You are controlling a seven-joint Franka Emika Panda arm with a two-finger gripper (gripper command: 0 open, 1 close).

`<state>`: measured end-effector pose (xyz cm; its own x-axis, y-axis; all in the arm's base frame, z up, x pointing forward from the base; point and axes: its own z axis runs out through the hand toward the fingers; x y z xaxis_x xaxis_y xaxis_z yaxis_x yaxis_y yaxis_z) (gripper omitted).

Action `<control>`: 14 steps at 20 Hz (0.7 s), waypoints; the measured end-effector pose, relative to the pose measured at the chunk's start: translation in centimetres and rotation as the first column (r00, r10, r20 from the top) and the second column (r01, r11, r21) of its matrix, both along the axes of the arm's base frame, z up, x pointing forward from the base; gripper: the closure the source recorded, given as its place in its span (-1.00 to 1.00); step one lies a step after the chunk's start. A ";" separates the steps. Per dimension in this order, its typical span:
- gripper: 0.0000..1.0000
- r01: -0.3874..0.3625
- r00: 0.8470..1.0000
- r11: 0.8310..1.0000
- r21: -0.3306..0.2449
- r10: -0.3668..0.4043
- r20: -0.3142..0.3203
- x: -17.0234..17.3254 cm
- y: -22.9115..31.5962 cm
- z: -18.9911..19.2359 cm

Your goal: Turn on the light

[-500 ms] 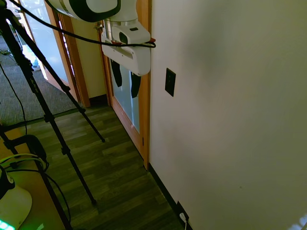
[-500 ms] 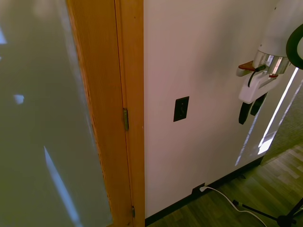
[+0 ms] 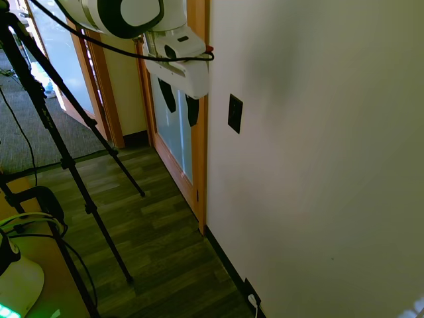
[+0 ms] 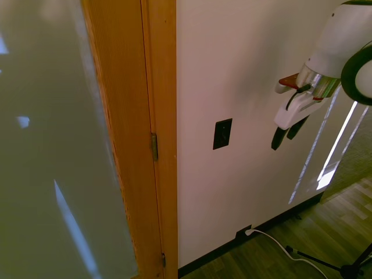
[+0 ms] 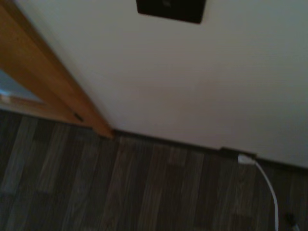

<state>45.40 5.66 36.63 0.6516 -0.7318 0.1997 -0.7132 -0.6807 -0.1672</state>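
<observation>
The light itself is out of view. Its switch (image 3: 234, 113) is a small black upright plate on the white wall, which also shows in the second exterior view as the switch (image 4: 222, 133) and at the edge of the wrist view as the switch (image 5: 171, 9). My gripper (image 3: 182, 116) hangs from the white arm, fingers pointing down and tilted. It is open with nothing between the fingers. The gripper (image 4: 282, 142) is out in front of the wall, about level with the plate and apart from it.
A wooden door frame (image 3: 199, 159) with a glass panel (image 3: 173, 136) borders the wall beside the switch. Low on the wall is a dark outlet (image 5: 237, 154) with a white plug (image 5: 246, 159) and cable. Dark wood floor (image 3: 159, 245) lies below.
The gripper has shifted closer to the switch plate and tilted a little more. Its fingers stay apart.
</observation>
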 end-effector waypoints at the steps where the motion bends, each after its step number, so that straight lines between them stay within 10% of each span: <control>1: -1.00 0.002 1.000 1.000 -0.010 -0.002 0.030 0.4 0.6 -0.3; 14: -1.00 0.101 0.973 0.995 0.004 -0.100 0.209 8.3 2.9 -4.2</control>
